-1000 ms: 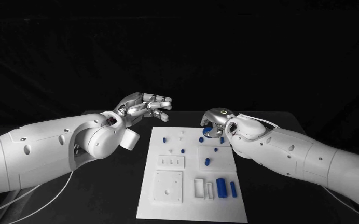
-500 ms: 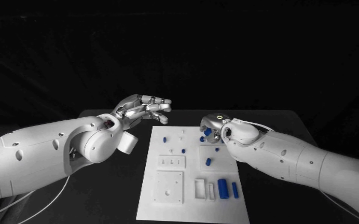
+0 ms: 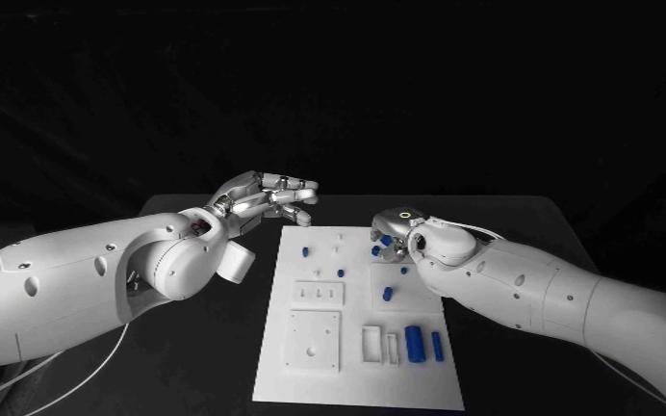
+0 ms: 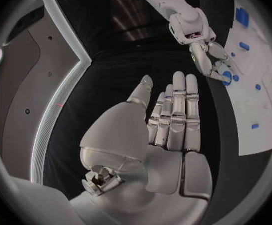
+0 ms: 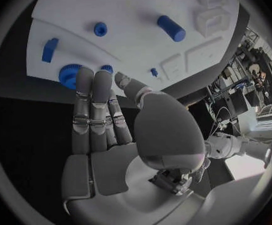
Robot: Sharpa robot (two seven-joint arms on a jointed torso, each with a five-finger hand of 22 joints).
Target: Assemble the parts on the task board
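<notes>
The white task board [image 3: 354,377] lies in the middle of the black table, also seen in the right wrist view [image 5: 130,30]. My right hand [image 3: 396,233] reaches over its far right part. Its straight fingers [image 5: 86,77] touch a blue gear [image 5: 67,76] lying on the board, thumb held apart. The left wrist view shows that hand [image 4: 204,52] pointing down at the gear [image 4: 226,76]. My left hand [image 3: 267,196] hovers beyond the board's far left corner, fingers extended and holding nothing [image 4: 173,125]. Blue cylinders [image 3: 412,344] lie near the board's front right.
Other blue parts sit on the board: a peg [image 3: 389,293] mid-right, a small one [image 3: 305,253] at the far left, a cylinder [image 5: 171,28] and a block [image 5: 49,50]. White raised fixtures [image 3: 317,339] occupy the board's left half. Bare black table [image 3: 208,358] flanks the board.
My right arm has slid a little leftward over the board's right edge while its hand stays at the gear. The left hand has hardly moved.
</notes>
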